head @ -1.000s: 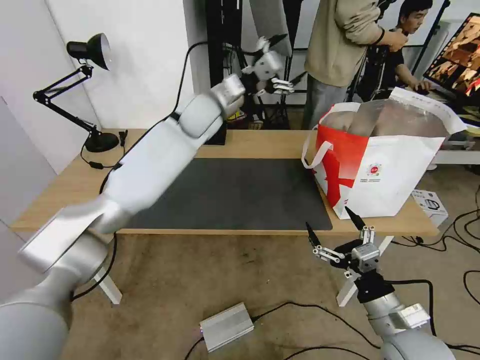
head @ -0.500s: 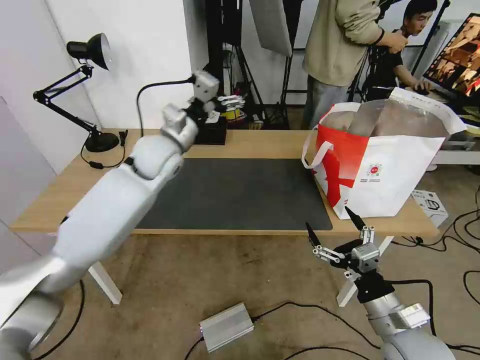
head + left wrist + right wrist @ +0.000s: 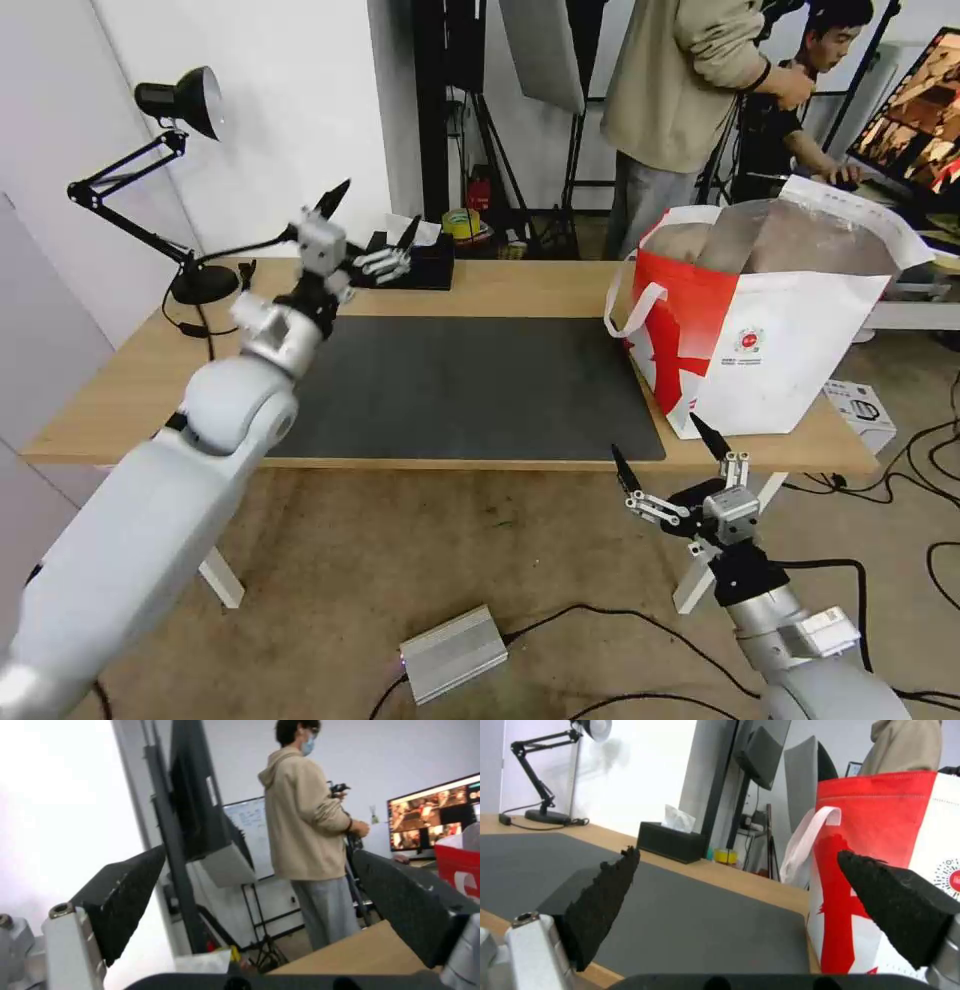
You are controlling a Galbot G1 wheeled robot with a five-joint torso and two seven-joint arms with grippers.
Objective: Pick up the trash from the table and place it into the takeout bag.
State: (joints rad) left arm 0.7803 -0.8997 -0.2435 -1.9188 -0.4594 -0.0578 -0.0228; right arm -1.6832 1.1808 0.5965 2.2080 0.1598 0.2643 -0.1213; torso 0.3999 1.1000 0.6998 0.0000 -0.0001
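Smooth silver-grey arms, left hand (image 3: 366, 218) and right hand (image 3: 668, 452) with black pointed fingers

Black desk lamp (image 3: 170, 180): reference landmark, rear corner. Black tissue box (image 3: 415, 262): well apart from the lamp base, same rear edge. Silver metal box (image 3: 453, 652): on the floor, far from the lamp, cabled.

The table (image 3: 140, 370) is a long light-wood desk carried on white legs. A large dark grey mat (image 3: 470, 385) is laid flat across the middle of its top. The takeout bag (image 3: 770, 320) is stood upright at the right end, just beside the mat's right edge. A black tissue box (image 3: 425, 268) is placed along the far edge, and a black desk lamp (image 3: 200, 282) is set on the far left corner
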